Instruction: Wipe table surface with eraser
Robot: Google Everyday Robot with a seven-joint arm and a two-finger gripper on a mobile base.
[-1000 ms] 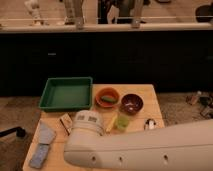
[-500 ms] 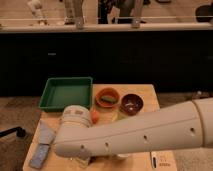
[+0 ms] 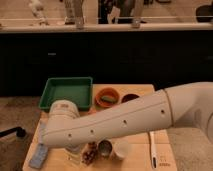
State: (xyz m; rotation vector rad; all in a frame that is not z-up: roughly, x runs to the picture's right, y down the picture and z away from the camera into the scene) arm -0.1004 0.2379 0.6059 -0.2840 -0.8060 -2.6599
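Gripper hung well above the front left of the table surface, mostly hidden beneath the white arm, so whether it held anything could not be told. No eraser showed past the arm. A blue-grey cloth lay left, a green tray behind.

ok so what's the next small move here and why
Probably ease the gripper a little lower, slowly. It hangs under the arm's end, well above the left front of the table, beside the cloth. The eraser is out of sight, likely behind the arm, so no grasp shows and wiping looks premature.
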